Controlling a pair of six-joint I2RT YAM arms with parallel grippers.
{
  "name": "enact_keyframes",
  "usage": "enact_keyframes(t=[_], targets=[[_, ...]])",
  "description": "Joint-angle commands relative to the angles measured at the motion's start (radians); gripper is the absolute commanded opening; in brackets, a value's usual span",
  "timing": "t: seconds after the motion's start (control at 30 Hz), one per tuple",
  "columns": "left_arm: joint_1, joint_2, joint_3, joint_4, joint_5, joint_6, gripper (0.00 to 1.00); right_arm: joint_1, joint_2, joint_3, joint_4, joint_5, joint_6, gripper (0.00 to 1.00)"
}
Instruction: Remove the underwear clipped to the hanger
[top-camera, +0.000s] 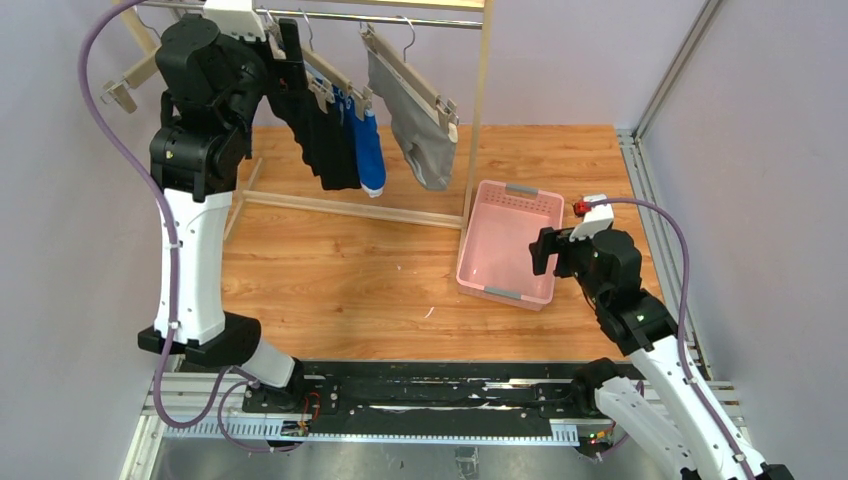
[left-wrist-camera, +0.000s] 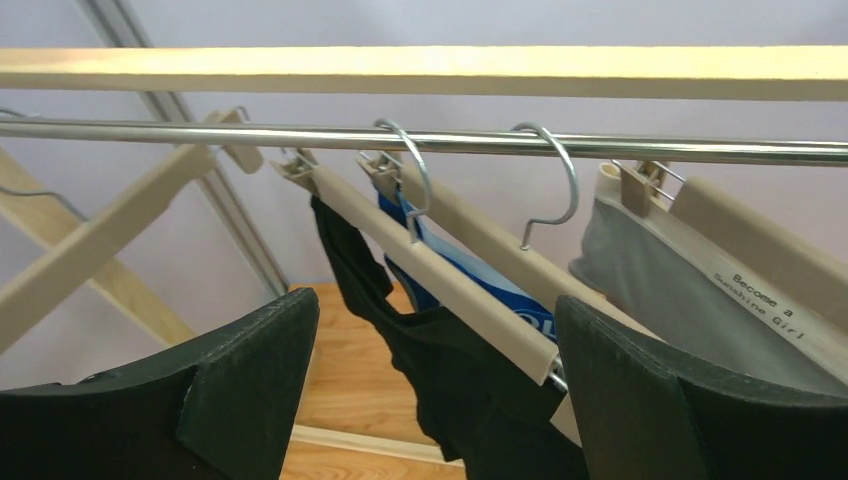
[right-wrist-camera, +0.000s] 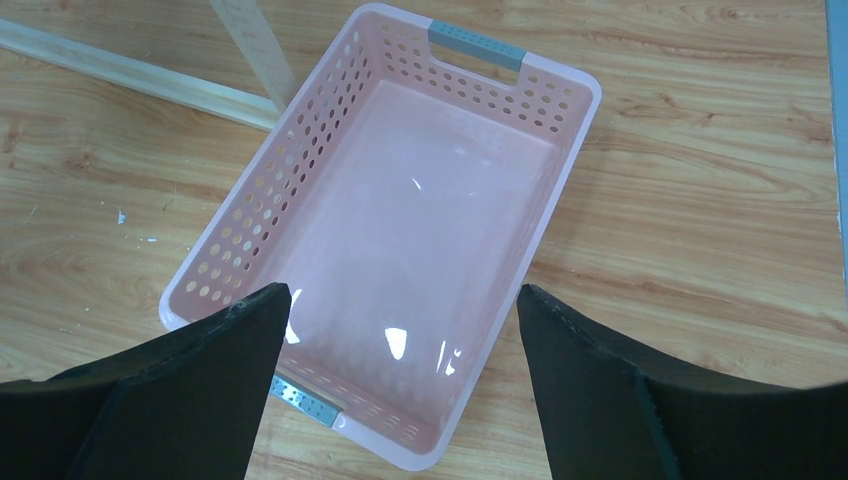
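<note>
Underwear (top-camera: 370, 150) clipped on hangers (left-wrist-camera: 440, 275) along rail (left-wrist-camera: 700, 150), back-left. L gripper (left-wrist-camera: 435, 320) wide open, empty, close by black pair (left-wrist-camera: 450, 390). R gripper (right-wrist-camera: 400, 295) wide open, empty, over basket (right-wrist-camera: 585, 95). Risk: tugging fabric w/o opening clips (left-wrist-camera: 295, 165), so hanger dragged off rail or cloth torn.

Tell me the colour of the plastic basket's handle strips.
Grey handle strips on the pale pink perforated plastic basket; clearest in the right wrist view.

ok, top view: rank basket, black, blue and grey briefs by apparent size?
1. basket
2. black briefs and grey briefs: look alike, so not ranked
3. blue briefs: only a strip shows beside the black
</note>
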Motion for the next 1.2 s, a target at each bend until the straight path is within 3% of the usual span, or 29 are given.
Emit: enact_keyframes(t=[0.0,1.03,1.17], targets=[[0.027,0.032,0.017,-0.011,0.095,-0.060,0.98,0.020,-0.010,-0.001,-0.020,-0.006,0.000,0.86],[0.057,-0.040,-0.240,0.099,-0.005,-0.113,1.00,0.020,0.018,-0.038,-0.008,-0.052,0.030,0.86],[0.064,-0.049,-0.251,0.122,-0.011,-0.112,0.92,0.020,0.028,-0.047,-0.006,-0.065,0.037,0.86]])
